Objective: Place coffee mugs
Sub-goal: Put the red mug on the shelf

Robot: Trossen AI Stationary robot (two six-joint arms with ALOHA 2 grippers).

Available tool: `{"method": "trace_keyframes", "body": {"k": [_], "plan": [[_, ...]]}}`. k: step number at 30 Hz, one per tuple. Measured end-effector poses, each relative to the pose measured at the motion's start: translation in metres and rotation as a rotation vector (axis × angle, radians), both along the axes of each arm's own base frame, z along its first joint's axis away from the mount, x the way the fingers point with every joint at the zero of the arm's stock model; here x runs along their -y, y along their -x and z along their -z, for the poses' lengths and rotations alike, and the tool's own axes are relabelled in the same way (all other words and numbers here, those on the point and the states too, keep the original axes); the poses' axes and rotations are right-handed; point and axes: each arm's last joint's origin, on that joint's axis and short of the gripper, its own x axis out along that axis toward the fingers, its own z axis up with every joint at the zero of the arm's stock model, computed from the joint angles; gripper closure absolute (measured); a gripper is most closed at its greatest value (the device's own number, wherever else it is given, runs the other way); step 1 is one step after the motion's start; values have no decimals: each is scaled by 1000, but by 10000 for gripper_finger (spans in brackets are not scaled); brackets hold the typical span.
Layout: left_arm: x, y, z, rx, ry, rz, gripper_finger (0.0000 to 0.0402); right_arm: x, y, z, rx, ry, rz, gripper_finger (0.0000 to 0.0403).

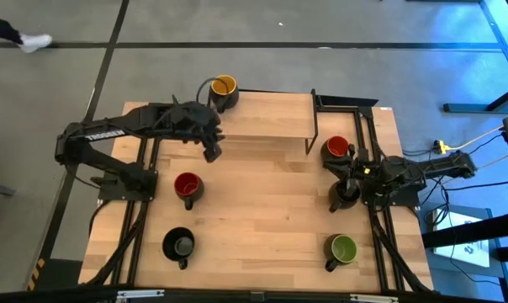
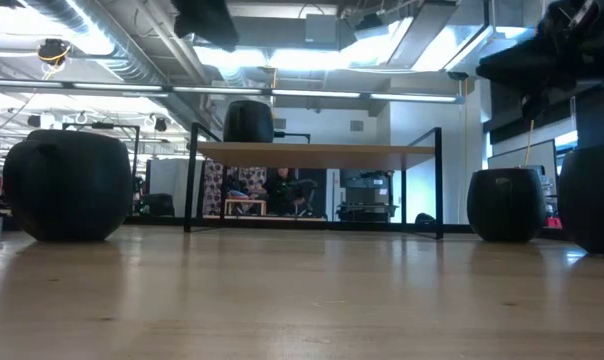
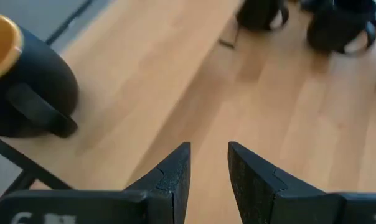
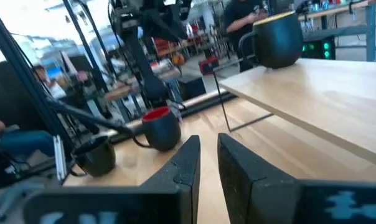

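1. I see the yellow-lined mug (image 1: 223, 91) standing on the wooden shelf (image 1: 271, 118) at its far left corner, handle pointing toward the front.
2. My left hand (image 1: 212, 151) hangs over the shelf's front edge, just in front of that mug and apart from it. In its wrist view the fingers (image 3: 175, 177) stand a little apart with nothing between them, so it is released.
3. The red-lined mug (image 1: 187, 187) sits on the desk (image 1: 262, 219) in front of the left arm, and a black-lined mug (image 1: 179, 246) sits nearer the front edge on the same side.
4. On the right, the orange-red mug (image 1: 336, 149) stands just beside the shelf's right leg.
5. My right hand (image 1: 352, 181) is right above another dark mug (image 1: 342, 197), just in front of the orange-red one. Its fingers (image 4: 185, 165) are nearly together and I see nothing gripped between them, so it is clenched on empty air.
6. The green-lined mug (image 1: 342, 250) rests at the front right of the desk, well apart from both hands.
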Motion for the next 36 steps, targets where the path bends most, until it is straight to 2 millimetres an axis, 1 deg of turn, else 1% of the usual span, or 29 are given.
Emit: {"method": "trace_keyframes", "body": {"k": [4,8,10,14,17,20,25,29,31,33,36], "plan": [[8,7,11,-55,14,33,301,-4,-17,-15,-83,18,0,359],[17,30,30,-59,26,55,301,-9,-44,-31,-174,43,14,359],[22,43,37,-31,61,70,301,-12,-60,-40,-214,65,17,359],[29,67,41,6,113,123,301,-19,-95,-57,-272,107,16,359],[32,81,43,-29,148,151,301,-24,-122,-67,-297,127,19,359],[33,92,46,-88,159,145,300,-30,-148,-73,-318,127,1,359],[33,100,51,-194,153,144,284,-40,-187,-76,-334,45,-45,359],[33,97,58,-234,192,94,253,-45,-210,-76,-340,-5,-40,359],[33,97,67,-263,221,66,239,-46,-216,-75,-345,-23,-37,358],[34,96,79,-301,261,57,232,-47,-223,-73,-347,-43,-33,353],[35,98,102,-366,318,48,229,-48,-227,-69,-360,-64,-27,327]]}}
